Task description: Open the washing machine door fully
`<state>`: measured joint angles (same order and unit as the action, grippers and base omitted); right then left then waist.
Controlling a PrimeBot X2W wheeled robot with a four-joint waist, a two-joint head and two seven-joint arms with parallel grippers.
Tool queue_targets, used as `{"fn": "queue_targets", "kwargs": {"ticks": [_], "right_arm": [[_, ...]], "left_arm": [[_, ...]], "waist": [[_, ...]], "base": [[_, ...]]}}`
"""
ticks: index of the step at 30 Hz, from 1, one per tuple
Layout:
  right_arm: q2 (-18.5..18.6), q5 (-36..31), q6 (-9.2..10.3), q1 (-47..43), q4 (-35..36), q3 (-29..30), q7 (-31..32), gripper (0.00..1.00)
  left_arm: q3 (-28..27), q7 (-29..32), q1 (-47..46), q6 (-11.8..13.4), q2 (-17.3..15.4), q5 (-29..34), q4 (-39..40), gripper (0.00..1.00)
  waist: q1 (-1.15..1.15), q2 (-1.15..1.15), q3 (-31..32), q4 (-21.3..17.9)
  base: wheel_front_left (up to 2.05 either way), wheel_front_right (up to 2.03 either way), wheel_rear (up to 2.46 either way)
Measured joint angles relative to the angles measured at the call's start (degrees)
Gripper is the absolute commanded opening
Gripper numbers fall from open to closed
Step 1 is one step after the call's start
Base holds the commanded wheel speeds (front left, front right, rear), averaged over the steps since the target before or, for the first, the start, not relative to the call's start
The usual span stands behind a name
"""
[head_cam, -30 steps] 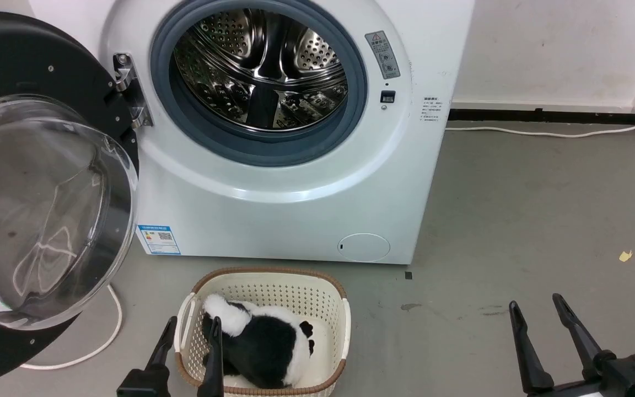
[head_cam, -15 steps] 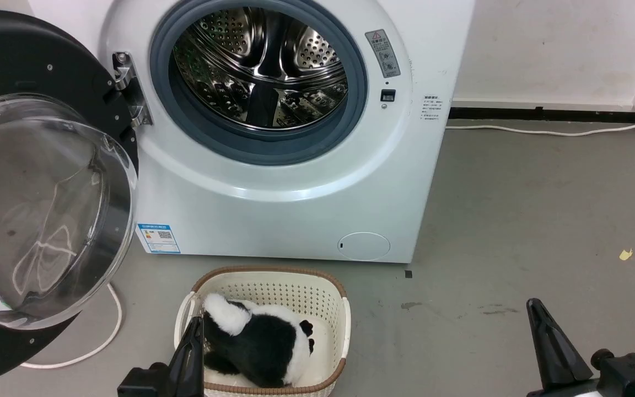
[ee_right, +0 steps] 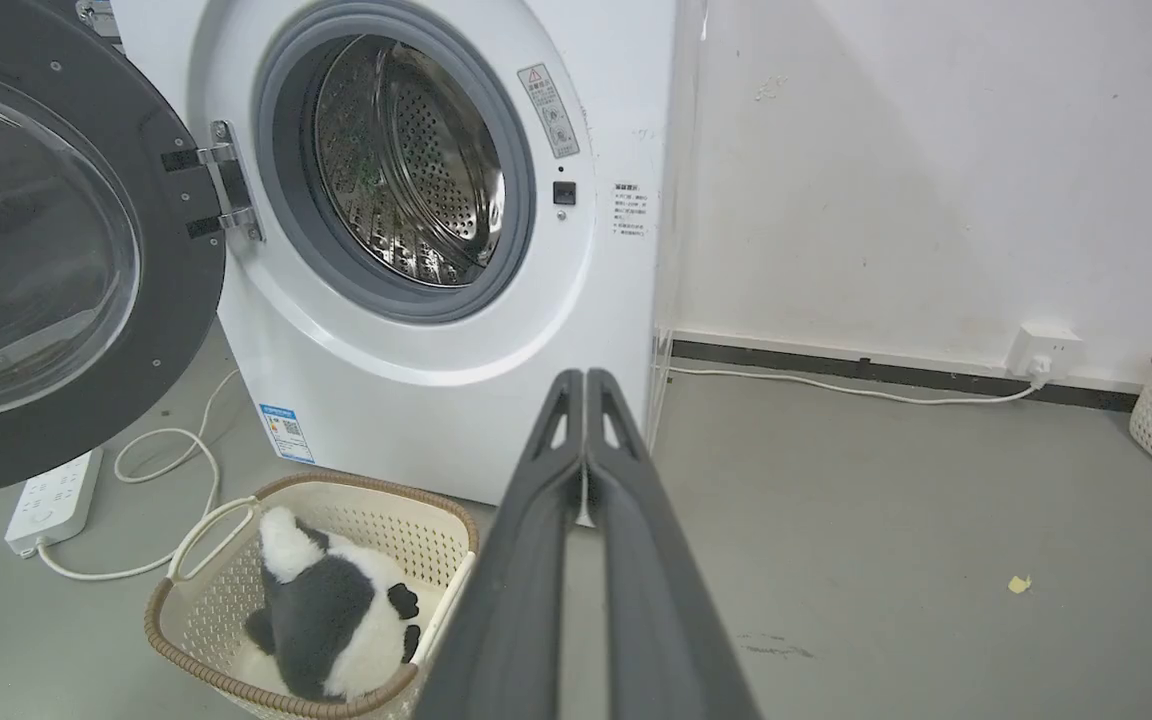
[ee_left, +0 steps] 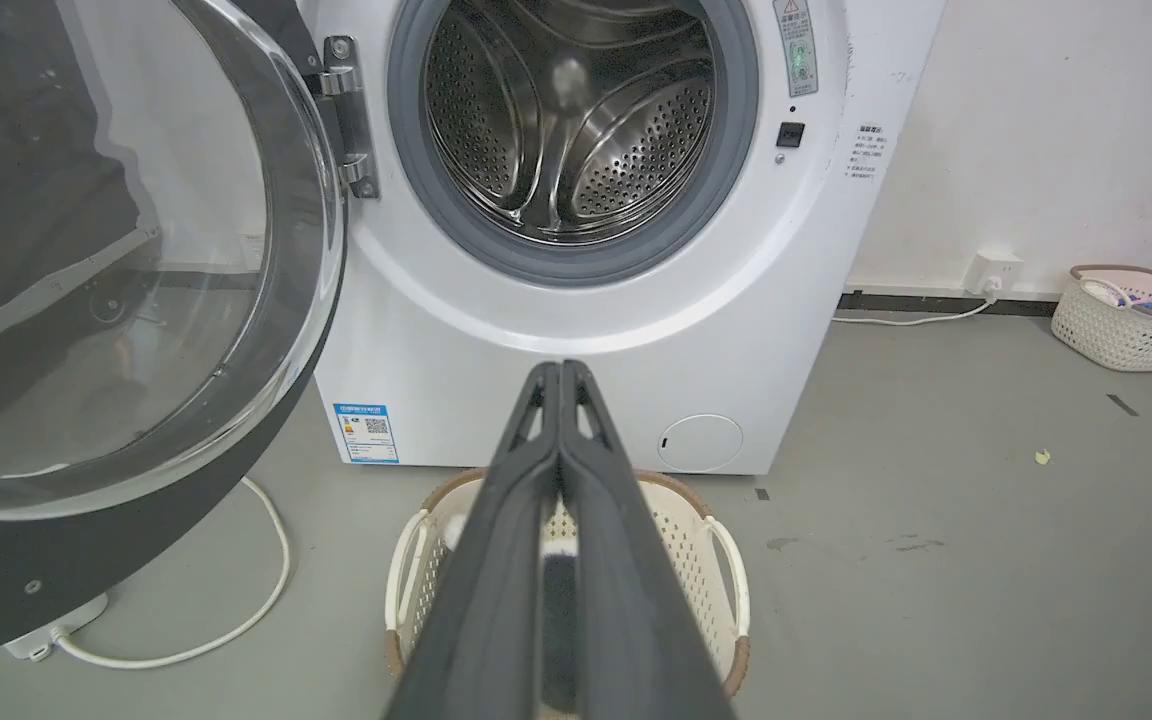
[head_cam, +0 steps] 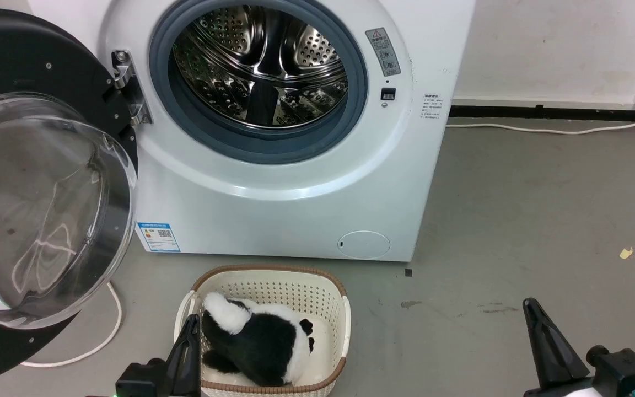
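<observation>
Washing machine door (head_cam: 47, 209) stands wide open at far left, hinged beside the exposed steel drum (head_cam: 262, 66). Left gripper (head_cam: 190, 325), fingers pressed together and empty, overlaps a cream basket (head_cam: 273, 286) holding a plush panda (head_cam: 257, 344). Right gripper (head_cam: 532, 310), lower right, likewise closed and empty

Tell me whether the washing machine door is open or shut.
Open: the washing machine door hangs swung far left on its hinge, leaving the steel drum exposed.
</observation>
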<state>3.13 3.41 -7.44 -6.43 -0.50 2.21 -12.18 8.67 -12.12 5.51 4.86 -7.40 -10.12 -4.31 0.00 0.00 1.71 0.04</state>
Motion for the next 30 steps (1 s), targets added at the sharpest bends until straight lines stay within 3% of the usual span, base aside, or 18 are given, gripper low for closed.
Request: {"fn": "queue_targets", "kwargs": {"ticks": [30], "right_arm": [[0.00, -0.93, 0.00, 1.59, 0.03, -0.69, 3.53, 0.00]], "left_arm": [[-2.33, 3.53, -1.18, -1.12, 1.31, 2.76, 1.07, 0.00]], "waist": [[0.00, 0.00, -0.50, -0.01]], "base": [[0.00, 0.00, 0.00]]}}
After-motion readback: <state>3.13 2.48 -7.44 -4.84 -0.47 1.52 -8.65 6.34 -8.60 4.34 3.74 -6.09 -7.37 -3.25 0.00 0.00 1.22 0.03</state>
